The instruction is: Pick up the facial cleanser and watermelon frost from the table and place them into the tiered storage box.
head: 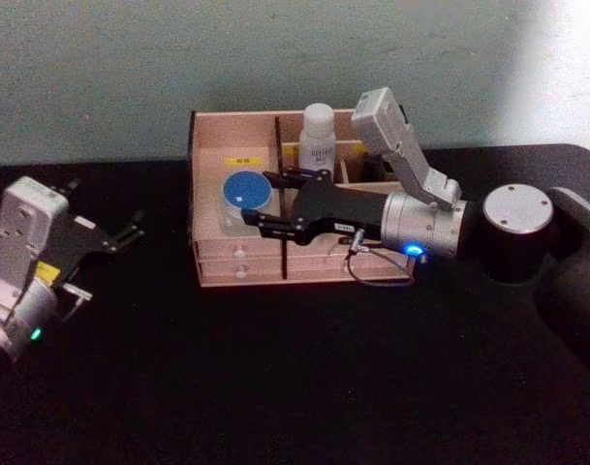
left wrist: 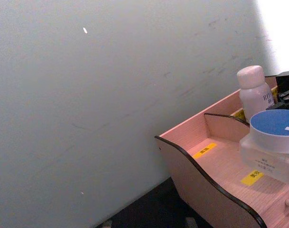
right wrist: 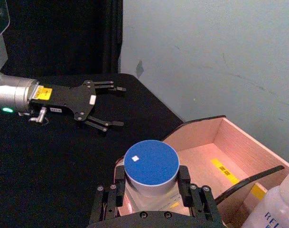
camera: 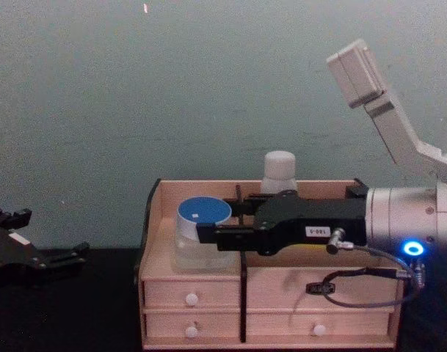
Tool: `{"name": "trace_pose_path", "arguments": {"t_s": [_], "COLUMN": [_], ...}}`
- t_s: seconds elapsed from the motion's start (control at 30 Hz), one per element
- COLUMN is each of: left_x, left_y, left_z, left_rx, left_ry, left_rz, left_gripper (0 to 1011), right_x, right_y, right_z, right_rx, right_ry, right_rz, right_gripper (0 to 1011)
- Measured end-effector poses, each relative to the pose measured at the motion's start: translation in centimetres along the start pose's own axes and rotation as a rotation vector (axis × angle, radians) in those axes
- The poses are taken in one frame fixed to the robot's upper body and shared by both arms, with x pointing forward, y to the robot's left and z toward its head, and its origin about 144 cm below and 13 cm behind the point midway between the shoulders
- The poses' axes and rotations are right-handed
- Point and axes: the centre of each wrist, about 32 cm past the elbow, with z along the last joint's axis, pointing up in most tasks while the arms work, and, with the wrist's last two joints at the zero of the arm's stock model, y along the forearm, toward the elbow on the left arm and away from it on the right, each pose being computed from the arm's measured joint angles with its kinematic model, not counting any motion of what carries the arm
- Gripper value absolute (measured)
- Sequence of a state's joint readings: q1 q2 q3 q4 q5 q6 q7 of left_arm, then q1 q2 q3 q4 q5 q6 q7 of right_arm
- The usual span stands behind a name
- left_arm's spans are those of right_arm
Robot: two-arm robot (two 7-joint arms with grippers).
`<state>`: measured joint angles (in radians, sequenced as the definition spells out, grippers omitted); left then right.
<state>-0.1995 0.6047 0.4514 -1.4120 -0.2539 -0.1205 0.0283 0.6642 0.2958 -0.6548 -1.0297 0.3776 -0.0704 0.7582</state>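
- A black worktop (head: 295, 378) filled the foreground, and a plain pale grey-green wall (camera: 172, 88) rose directly behind it.
- The tiered storage box (head: 238, 266) stood at the back of the worktop against the wall, its drawers with white knobs facing the robot and its long side running left to right.
- A clear jar with a round blue lid (head: 246, 190) was held upright by the right gripper over the left compartment of the box, lid facing up; it could not be told from its label which product it was.
- A white bottle with a white cap (head: 317, 139) stood upright in a rear compartment near the middle divider, its long axis vertical.
- The right gripper (head: 263, 203) reached in from the right, level over the box, with its jaws closed on either side of the jar; in the right wrist view the fingers (right wrist: 183, 180) pressed against the jar's wall.
- The left gripper (head: 130, 228) hovered over the left part of the worktop, well apart from the box, pointing toward it with its jaws spread and nothing between them.
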Motion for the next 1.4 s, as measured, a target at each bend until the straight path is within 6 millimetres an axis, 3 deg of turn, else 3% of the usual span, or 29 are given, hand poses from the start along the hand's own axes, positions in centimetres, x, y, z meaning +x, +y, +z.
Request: {"name": "trace_pose_path", "arguments": {"t_s": [1.4], "left_x": [0.0], "left_y": [0.0], "left_z": [0.0], "left_rx": [0.0], "left_ry": [0.0], "left_rz": [0.0], "left_gripper": [1001], "right_x": [1.2], "right_y": [1.4], "right_z": [-0.1], "right_rx": [-0.022], "right_ry": [0.043], "right_rz": [-0.022], "right_gripper": [674]}}
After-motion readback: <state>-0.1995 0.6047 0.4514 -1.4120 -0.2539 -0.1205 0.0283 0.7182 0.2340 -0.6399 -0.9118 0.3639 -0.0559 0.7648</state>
